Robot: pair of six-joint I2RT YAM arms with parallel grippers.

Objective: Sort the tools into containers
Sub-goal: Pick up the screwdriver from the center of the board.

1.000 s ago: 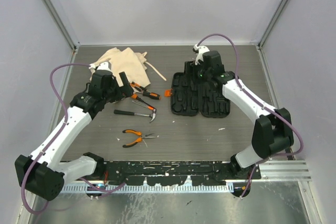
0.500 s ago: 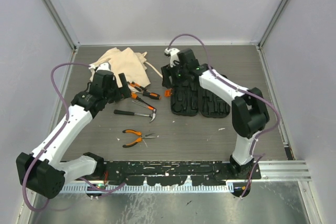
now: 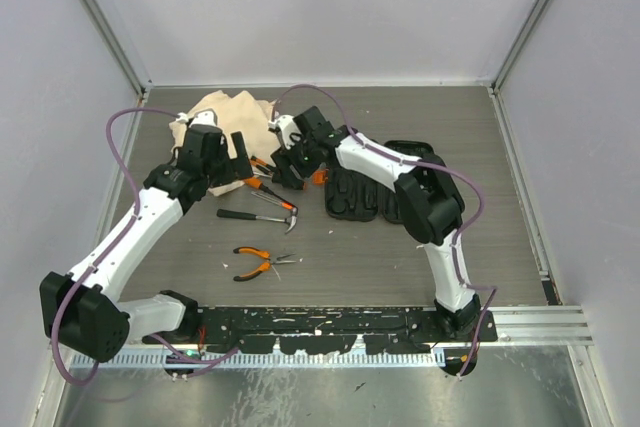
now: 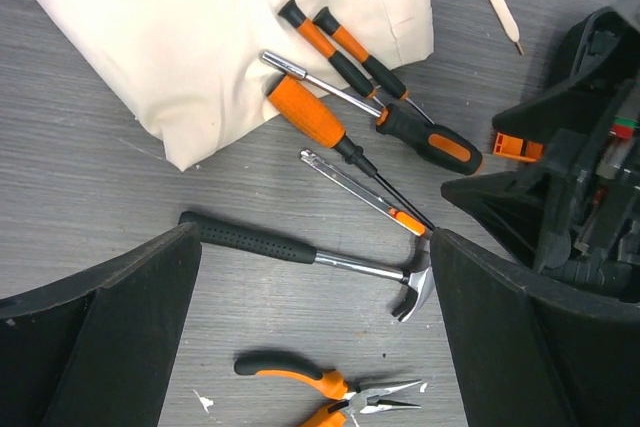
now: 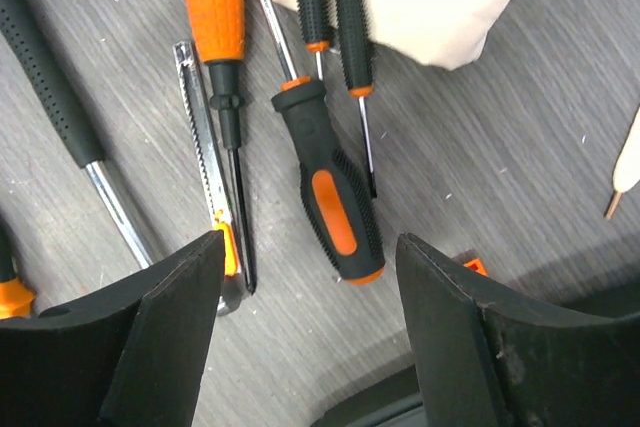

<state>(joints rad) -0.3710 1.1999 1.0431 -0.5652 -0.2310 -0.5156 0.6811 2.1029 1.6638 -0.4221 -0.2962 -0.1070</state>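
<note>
Left gripper [image 4: 315, 237]: jaws wide apart, empty, hanging over the hammer [image 4: 300, 250]. Right gripper [image 5: 310, 242]: jaws parted, nothing between them, poised above the screwdrivers [image 4: 305, 117]. The screwdrivers lie fanned at the near-right corner of the beige bag [image 4: 200, 27], several handles resting on the cloth, just left of the black tool case [image 3: 385, 187] and its orange latch [image 4: 515, 147]. The hammer lies on the table [image 3: 400, 257] just nearer than the screwdrivers; the pliers [image 4: 320, 387] lie nearer still. No tool is in either container.
</note>
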